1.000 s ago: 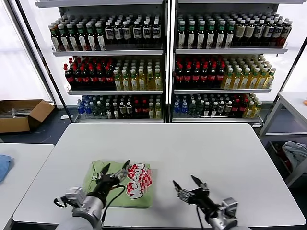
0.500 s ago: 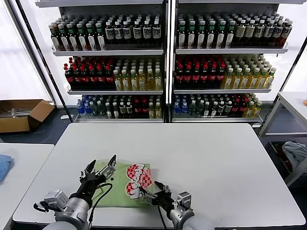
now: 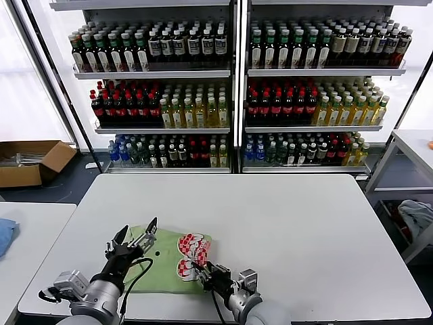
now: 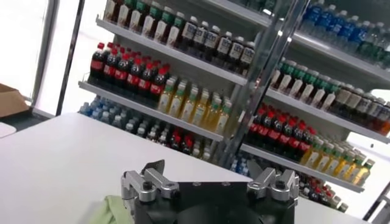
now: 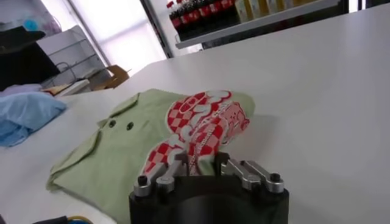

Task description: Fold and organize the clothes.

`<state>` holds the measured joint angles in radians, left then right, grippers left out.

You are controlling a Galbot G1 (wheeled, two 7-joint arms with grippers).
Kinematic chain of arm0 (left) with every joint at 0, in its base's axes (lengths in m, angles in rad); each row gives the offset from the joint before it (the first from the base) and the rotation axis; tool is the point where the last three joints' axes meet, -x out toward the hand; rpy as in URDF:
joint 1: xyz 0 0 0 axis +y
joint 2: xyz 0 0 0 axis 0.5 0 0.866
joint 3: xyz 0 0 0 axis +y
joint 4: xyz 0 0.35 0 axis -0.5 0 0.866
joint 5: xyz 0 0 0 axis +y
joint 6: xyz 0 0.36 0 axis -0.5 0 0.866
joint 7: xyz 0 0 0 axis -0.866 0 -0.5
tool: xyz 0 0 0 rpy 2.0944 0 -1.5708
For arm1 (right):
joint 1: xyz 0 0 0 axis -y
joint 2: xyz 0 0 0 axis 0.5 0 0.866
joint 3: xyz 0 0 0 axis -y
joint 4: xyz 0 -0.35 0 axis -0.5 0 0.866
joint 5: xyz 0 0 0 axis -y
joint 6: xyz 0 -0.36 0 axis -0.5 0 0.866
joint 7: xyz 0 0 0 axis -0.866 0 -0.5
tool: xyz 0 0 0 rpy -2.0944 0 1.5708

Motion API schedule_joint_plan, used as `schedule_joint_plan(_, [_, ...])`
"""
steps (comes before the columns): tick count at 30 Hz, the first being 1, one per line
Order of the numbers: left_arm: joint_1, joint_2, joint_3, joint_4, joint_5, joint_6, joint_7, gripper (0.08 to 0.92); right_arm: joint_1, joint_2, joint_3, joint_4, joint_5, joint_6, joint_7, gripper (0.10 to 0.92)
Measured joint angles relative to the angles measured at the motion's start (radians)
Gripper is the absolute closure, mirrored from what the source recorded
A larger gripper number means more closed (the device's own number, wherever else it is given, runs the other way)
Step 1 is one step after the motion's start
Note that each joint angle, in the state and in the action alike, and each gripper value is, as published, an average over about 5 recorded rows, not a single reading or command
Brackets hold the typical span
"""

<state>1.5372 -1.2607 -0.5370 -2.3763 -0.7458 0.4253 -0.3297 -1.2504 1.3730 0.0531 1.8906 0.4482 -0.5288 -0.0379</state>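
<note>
- Head view: the polo shirt (image 3: 166,261) lies folded into a compact rectangle on the near left part of the white table (image 3: 304,223), checkered logo facing up at its right side. The left gripper (image 3: 132,237) hovers over the shirt's left edge, fingers spread wide and holding nothing. The right gripper (image 3: 200,269) sits low at the shirt's near right edge, by the logo. I cannot tell from here whether it grips the cloth.
- Left wrist view: the left gripper (image 4: 209,181) shows 2 fingers set wide apart and empty. A sliver of green shirt (image 4: 113,209) shows beside it, with table beyond.
- Right wrist view: the right gripper (image 5: 206,169) has its fingers close together at the shirt's (image 5: 146,143) edge, touching the logo's near end. A firm pinch cannot be confirmed. Collar and 2 buttons face up.
- Judgement: the folding looks nearly complete. The step in hand appears to be a last fold or tidy of the right edge. The next move calls for a secure hold on that edge only, without dragging the stack.
- Surroundings: the table is smooth and white. 2 shelf units of bottles (image 3: 237,88) stand behind it and a cardboard box (image 3: 30,161) sits on the floor at left. A blue cloth (image 5: 27,115) lies on a side table.
</note>
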Motion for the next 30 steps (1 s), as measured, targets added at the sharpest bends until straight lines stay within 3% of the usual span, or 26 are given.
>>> schedule_joint_plan(7, [0.002,-0.004,-0.011,0.000,0.000,0.000,0.000,0.177,-0.022,-0.055,0.055,0.069,0.004,-0.023,-0.023,0.883])
schedule_joint_plan(17, [-0.003,-0.023,0.003,0.004,0.003,0.000,0.000,0.177,-0.080,-0.186,0.216,0.146,0.012,-0.038,-0.075,0.886])
schedule_joint_plan(20, [-0.005,-0.028,0.007,0.010,0.007,0.000,0.000,0.177,-0.093,-0.214,0.259,0.151,0.005,-0.039,-0.089,0.864])
schedule_joint_plan(30, [0.004,-0.041,0.004,0.011,0.011,0.000,0.000,0.177,-0.143,-0.269,0.371,0.168,-0.039,0.007,-0.098,0.605])
